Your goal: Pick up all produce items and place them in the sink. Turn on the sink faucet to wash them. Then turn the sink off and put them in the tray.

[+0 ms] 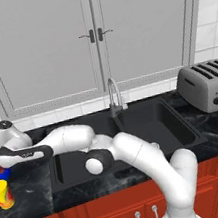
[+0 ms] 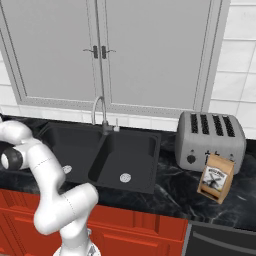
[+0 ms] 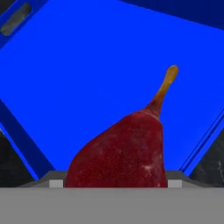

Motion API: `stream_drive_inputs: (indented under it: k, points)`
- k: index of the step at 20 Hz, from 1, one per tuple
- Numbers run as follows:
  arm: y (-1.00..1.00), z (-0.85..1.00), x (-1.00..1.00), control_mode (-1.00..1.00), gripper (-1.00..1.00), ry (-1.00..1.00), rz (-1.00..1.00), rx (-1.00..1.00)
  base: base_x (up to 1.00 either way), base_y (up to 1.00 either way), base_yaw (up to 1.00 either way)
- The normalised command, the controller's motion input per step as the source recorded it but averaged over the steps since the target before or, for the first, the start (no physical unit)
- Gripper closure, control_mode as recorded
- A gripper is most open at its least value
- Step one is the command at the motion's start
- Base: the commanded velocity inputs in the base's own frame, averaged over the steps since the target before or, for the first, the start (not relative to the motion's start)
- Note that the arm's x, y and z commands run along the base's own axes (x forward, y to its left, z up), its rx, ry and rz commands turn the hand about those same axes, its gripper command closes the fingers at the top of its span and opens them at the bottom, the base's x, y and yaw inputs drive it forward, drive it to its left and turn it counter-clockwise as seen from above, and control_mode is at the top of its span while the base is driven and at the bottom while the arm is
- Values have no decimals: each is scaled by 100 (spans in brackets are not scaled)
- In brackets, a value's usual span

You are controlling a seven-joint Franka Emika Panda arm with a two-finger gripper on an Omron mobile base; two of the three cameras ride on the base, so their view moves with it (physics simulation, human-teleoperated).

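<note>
Was at the last step, by every sign: fruit carried to the tray, washing judged done, though no water or lever position could be read from these pictures. In the hand view, a dark-red pear-shaped fruit (image 3: 124, 151) with a tan stem pointing toward 1 o'clock, pressed close against the camera and hanging over the bright blue floor of the tray (image 3: 87, 65); dark blue walls slanting in at 7 and 4 o'clock, a handle slot at 11 o'clock, a sliver of black marbled worktop (image 3: 210, 168) at 4 o'clock beyond the wall. Jaws taken to be clenched on the fruit, judged from its closeness and its hanging clear of the tray floor, though the finger tips themselves were hidden behind it. In the left base view, arm stretched out toward 9 o'clock across the black sink (image 1: 149, 124), wrist at the picture's left edge above a patch of the blue tray, with a yellow cup (image 1: 3, 194) just below at 8 o'clock. Faucet (image 1: 112, 95) standing at the sink's back rim; both basins bare of fruit in the right base view, silver drains showing. Toaster (image 2: 212, 140) and a brown bag (image 2: 216, 178) close together, off at 3 o'clock. Called for next: a short descent toward the tray floor, jaws released once low, then a straight lift clear of the walls.
</note>
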Motion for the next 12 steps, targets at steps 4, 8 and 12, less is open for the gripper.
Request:
stream_drive_inputs:
  k: [4,8,12]
  points:
    - [49,54,24,-100,-100,19,0,-17,0,0,0]
    - [41,68,16,-100,-100,18,0,-20,0,0,0]
    - [32,79,7,-100,-100,20,0,-22,0,0,0]
